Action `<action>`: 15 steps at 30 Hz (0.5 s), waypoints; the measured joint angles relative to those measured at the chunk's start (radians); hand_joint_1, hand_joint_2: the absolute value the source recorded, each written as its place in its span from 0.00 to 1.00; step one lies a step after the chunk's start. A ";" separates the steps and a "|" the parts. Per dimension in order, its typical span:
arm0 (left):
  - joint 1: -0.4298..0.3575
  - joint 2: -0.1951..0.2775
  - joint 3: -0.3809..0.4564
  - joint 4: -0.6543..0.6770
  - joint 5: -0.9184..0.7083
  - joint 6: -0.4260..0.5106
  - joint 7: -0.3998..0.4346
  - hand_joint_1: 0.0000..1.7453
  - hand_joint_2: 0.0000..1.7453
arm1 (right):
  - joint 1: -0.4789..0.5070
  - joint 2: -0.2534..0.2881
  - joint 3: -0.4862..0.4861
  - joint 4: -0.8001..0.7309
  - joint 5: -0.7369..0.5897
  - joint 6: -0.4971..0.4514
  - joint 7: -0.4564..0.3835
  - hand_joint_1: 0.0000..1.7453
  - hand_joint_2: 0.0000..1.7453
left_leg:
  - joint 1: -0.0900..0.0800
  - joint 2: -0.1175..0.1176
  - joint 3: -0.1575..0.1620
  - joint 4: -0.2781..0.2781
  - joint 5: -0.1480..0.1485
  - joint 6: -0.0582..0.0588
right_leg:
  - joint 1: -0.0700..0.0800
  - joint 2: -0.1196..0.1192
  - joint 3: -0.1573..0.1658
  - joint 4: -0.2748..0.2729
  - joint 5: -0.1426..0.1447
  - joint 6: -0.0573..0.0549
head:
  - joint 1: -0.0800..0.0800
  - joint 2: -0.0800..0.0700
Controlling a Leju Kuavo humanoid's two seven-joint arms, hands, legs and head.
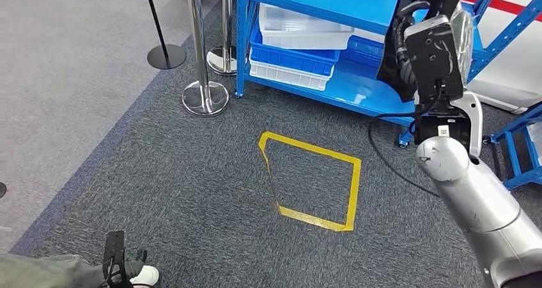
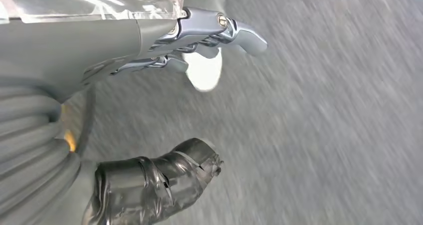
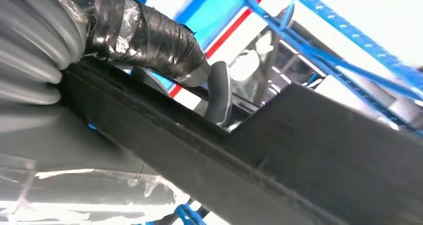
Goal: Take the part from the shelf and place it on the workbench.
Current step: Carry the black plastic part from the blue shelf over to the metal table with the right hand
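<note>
From the head camera I see my right arm (image 1: 476, 202) raised toward the blue shelf (image 1: 332, 0), its wrist unit standing in front of the shelf's lower deck. In the right wrist camera my right hand (image 3: 149, 40) is clamped on the part (image 3: 309, 150), a long flat black piece that runs diagonally across the picture: the tape-wrapped thumb lies over one face of it and a dark finger (image 3: 219, 93) hooks over its edge from the other side. So the part sits right in the hand, pressed against the palm side, with blue shelf struts behind it. On the shelf's lower levels I see stacked trays, a clear bin (image 1: 300, 27) on top of blue and white ones (image 1: 291, 63). On the dark carpet below lies a yellow tape outline (image 1: 313, 181), and chrome stanchion posts (image 1: 204, 96) stand to the left of the shelf. My left hand (image 2: 164, 50) hangs over blurred grey floor, fingers loosely extended and apart from the taped thumb (image 2: 159, 177), holding nothing.
</note>
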 joint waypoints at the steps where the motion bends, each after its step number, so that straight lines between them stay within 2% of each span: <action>1: 0.004 -0.002 0.001 0.000 0.000 0.000 -0.001 0.00 1.00 | 0.005 -0.005 -0.011 0.000 0.007 0.001 0.004 1.00 1.00 | -0.002 -0.002 0.005 -0.013 0.007 0.010 | 0.021 0.008 0.020 -0.080 0.050 -0.029 | 0.000 0.000; 2: 0.007 -0.006 0.002 -0.001 -0.001 0.001 -0.002 0.00 1.00 | 0.009 -0.009 -0.019 0.000 0.014 0.001 0.007 1.00 1.00 | -0.004 -0.006 0.011 -0.029 0.017 0.017 | 0.039 0.021 0.041 -0.150 0.090 -0.055 | -0.001 0.000; 3: 0.008 -0.011 0.004 -0.001 -0.004 0.002 -0.001 0.00 1.00 | 0.011 -0.012 -0.026 -0.001 0.020 0.001 0.010 1.00 1.00 | -0.003 -0.011 0.017 -0.047 0.028 0.021 | 0.053 0.033 0.059 -0.201 0.119 -0.073 | 0.000 0.000; 4: 0.009 -0.015 0.006 -0.002 -0.006 0.005 0.001 0.00 1.00 | 0.013 -0.014 -0.030 -0.001 0.026 0.001 0.014 1.00 1.00 | -0.002 -0.018 0.024 -0.064 0.038 0.023 | 0.063 0.043 0.070 -0.233 0.139 -0.083 | 0.001 0.000; 6: 0.014 -0.016 0.012 -0.002 -0.012 0.012 0.011 0.00 1.00 | 0.016 -0.018 -0.033 0.000 0.032 0.000 0.018 1.00 1.00 | -0.004 -0.032 0.033 -0.091 0.054 0.022 | 0.063 0.043 0.082 -0.266 0.183 -0.088 | 0.004 0.000; 7: 0.019 -0.015 0.014 -0.002 -0.015 0.016 0.019 0.00 1.00 | 0.019 -0.018 -0.036 0.000 0.033 -0.001 0.019 1.00 1.00 | -0.009 -0.026 0.034 -0.095 0.053 0.026 | 0.060 0.037 0.093 -0.290 0.209 -0.088 | 0.003 0.000; 8: 0.023 -0.012 0.016 -0.001 -0.016 0.019 0.025 0.00 1.00 | 0.022 -0.019 -0.040 0.000 0.034 -0.002 0.021 1.00 1.00 | -0.017 -0.009 0.031 -0.082 0.038 0.030 | 0.055 0.032 0.105 -0.309 0.232 -0.087 | 0.002 0.000; 9: 0.026 -0.008 0.017 -0.001 -0.018 0.020 0.031 0.00 1.00 | 0.024 -0.020 -0.044 0.000 0.035 -0.003 0.023 1.00 1.00 | -0.025 0.014 0.019 -0.049 0.011 0.034 | 0.051 0.025 0.115 -0.323 0.248 -0.084 | 0.002 0.000; 10: 0.028 -0.002 0.020 -0.001 -0.018 0.021 0.035 0.00 1.00 | 0.028 -0.022 -0.048 0.000 0.037 -0.004 0.027 1.00 1.00 | -0.032 0.036 -0.001 0.005 -0.025 0.037 | 0.050 0.019 0.117 -0.326 0.251 -0.075 | 0.001 0.000; 11: 0.030 0.006 0.023 -0.001 -0.017 0.020 0.037 0.00 1.00 | 0.032 -0.025 -0.051 -0.001 0.040 -0.004 0.031 1.00 1.00 | -0.037 0.048 -0.024 0.071 -0.061 0.038 | 0.049 0.015 0.116 -0.320 0.248 -0.070 | 0.001 0.000; 12: 0.034 0.012 0.026 -0.001 -0.018 0.019 0.039 0.00 1.00 | 0.039 -0.028 -0.053 -0.002 0.043 -0.004 0.036 1.00 1.00 | -0.041 0.052 -0.043 0.128 -0.083 0.036 | 0.048 0.011 0.113 -0.310 0.243 -0.065 | 0.001 0.000; 13: 0.038 0.018 0.030 -0.001 -0.018 0.018 0.040 0.00 1.00 | 0.047 -0.032 -0.054 -0.003 0.047 -0.004 0.041 1.00 1.00 | -0.045 0.054 -0.050 0.160 -0.089 0.032 | 0.047 0.008 0.111 -0.297 0.234 -0.058 | 0.001 0.000; 14: 0.041 0.022 0.033 -0.001 -0.019 0.016 0.040 0.00 1.00 | 0.054 -0.034 -0.055 -0.006 0.049 -0.004 0.046 1.00 1.00 | -0.048 0.055 -0.040 0.157 -0.078 0.027 | 0.045 0.006 0.108 -0.282 0.224 -0.052 | 0.001 0.000; 15: 0.044 0.025 0.036 -0.001 -0.019 0.015 0.040 0.00 1.00 | 0.060 -0.036 -0.056 -0.009 0.050 -0.004 0.049 1.00 1.00 | -0.051 0.057 -0.012 0.117 -0.053 0.023 | 0.044 0.004 0.106 -0.264 0.211 -0.046 | 0.001 0.000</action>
